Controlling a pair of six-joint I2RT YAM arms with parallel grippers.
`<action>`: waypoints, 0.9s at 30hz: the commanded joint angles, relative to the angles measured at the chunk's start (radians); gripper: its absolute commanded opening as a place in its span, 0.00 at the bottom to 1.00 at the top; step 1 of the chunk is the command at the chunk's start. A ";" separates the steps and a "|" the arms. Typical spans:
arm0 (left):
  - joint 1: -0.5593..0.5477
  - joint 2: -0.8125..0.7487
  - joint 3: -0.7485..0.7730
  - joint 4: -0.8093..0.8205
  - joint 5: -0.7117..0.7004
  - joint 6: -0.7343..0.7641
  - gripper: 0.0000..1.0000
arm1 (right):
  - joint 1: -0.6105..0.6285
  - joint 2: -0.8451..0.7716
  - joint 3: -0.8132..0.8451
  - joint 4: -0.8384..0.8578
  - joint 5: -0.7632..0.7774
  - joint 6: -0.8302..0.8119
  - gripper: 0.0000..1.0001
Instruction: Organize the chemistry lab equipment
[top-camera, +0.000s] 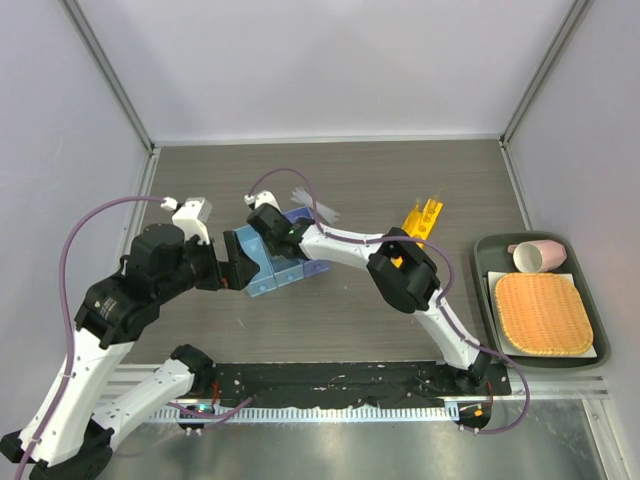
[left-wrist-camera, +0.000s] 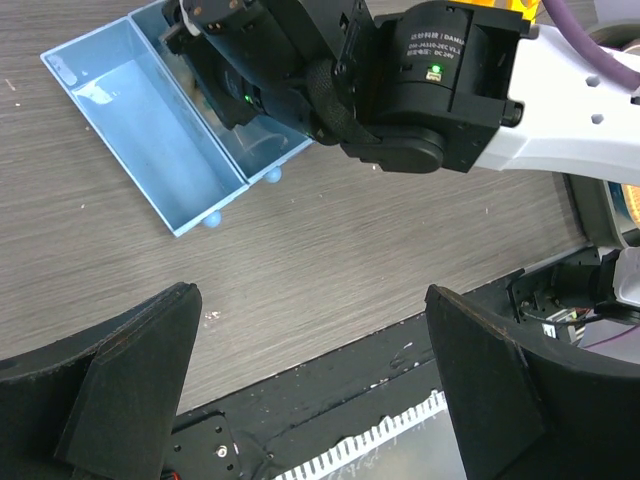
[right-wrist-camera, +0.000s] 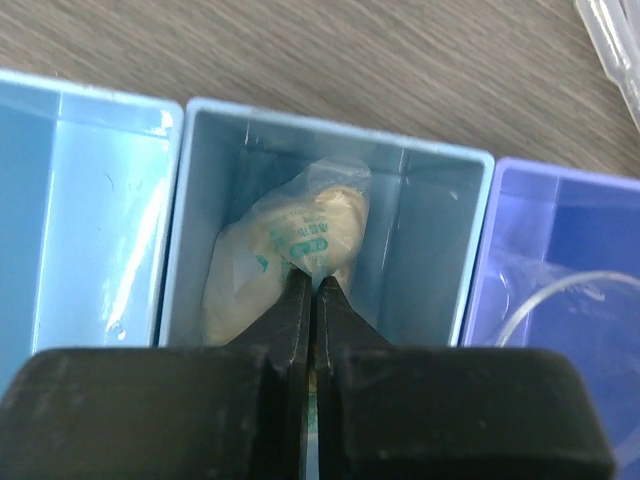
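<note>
Three bins sit side by side. The middle light-blue bin (right-wrist-camera: 430, 250) holds a clear packet (right-wrist-camera: 300, 240) of beige contents, its green printing too blurred to read. The right gripper (right-wrist-camera: 315, 290) reaches into that bin, its jaws pressed together on the packet's near edge. A purple bin (right-wrist-camera: 540, 200) adjoins the middle bin's right side. The left gripper (left-wrist-camera: 310, 293) hangs near the middle bin, jaws wide apart and empty. White lettering on the right arm's motor housing (left-wrist-camera: 440, 90) is too small to read.
</note>
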 joint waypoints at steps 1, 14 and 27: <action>0.001 -0.009 -0.004 0.034 0.027 0.007 1.00 | 0.010 -0.077 -0.058 -0.038 0.050 -0.011 0.01; 0.001 0.012 -0.004 0.037 0.007 0.016 1.00 | 0.010 -0.108 0.044 -0.096 0.072 -0.031 0.43; -0.001 0.043 0.023 0.025 -0.041 0.038 1.00 | 0.009 -0.300 0.113 -0.188 0.216 -0.034 0.47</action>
